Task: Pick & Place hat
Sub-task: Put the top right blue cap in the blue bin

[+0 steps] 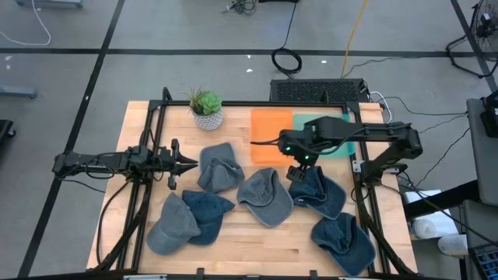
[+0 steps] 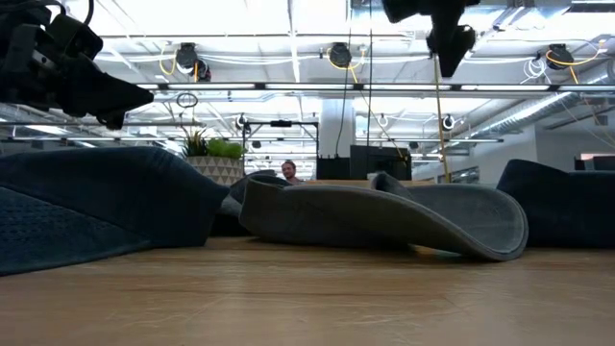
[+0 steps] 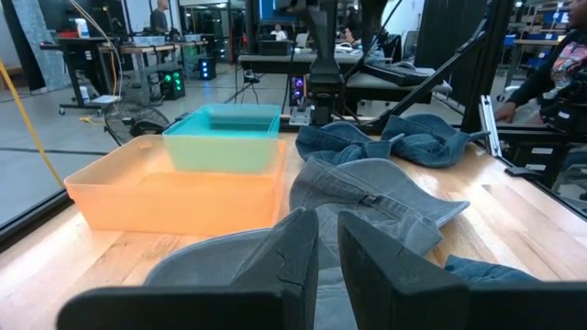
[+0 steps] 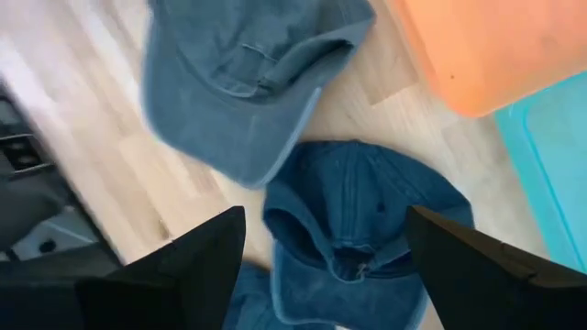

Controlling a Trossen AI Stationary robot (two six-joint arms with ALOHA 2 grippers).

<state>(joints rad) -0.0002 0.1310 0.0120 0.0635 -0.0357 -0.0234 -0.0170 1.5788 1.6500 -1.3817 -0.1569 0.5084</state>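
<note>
Two fingers of right gripper (image 4: 326,252) spread wide, nothing between — dark blue denim cap (image 4: 362,220) lies directly below, centred in gap, strap end toward wrist, crown away. In high view right gripper (image 1: 299,173) hovers over cap (image 1: 317,192) at table's 3 o'clock, orange bin (image 1: 268,132) just behind toward 12. Left gripper (image 1: 185,164) at 9 o'clock — nearly closed, empty, farther off; right arm clearly nearer.
</note>
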